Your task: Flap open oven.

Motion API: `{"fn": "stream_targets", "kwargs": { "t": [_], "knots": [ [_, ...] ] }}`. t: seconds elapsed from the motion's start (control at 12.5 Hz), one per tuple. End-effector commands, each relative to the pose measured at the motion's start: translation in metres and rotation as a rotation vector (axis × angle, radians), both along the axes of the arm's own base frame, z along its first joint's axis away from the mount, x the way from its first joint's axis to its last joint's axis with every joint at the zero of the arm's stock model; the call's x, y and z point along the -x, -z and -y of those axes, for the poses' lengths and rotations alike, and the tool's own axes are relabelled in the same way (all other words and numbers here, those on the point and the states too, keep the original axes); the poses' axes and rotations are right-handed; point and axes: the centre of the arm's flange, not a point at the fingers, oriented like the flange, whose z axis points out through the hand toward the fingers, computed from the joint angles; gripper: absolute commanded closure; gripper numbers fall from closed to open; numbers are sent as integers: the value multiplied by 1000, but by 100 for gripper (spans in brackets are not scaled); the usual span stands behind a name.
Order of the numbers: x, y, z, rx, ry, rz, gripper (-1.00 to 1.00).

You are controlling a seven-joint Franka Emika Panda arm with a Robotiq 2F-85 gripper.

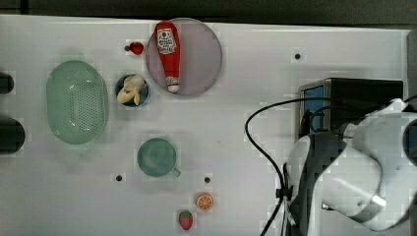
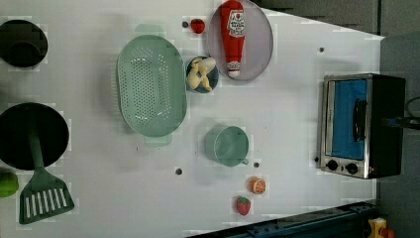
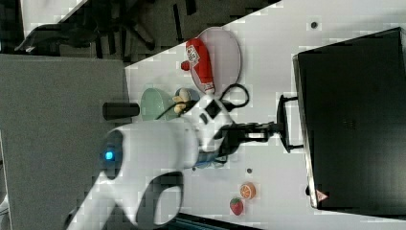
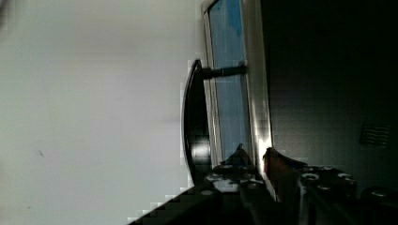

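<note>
Gripper (image 3: pixel 275 127) is moving above the oven, not yet at its black bar handle (image 3: pixel 283 123). Oven is standing just below the fingertips, door shut. Likely heavy, rigid; glass fragile — handle's middle is looking like the safest hold.

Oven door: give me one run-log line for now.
oven door shut | gripper above oven, not yet at handle | door not yet flapped open
</note>
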Motion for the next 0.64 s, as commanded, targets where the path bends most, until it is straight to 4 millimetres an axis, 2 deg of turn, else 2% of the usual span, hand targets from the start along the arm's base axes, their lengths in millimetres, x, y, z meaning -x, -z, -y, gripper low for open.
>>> {"fn": "stream_targets", "kwargs": {
  "t": [0.08, 0.32, 0.48, 0.64],
  "knots": [
    [2, 38, -9, 18, -75, 4, 65],
    [7, 71, -11, 39, -81, 13, 65],
    [5, 83, -13, 53, -90, 21, 65],
    [-1, 92, -24, 56, -111, 10, 65]
  ]
}}
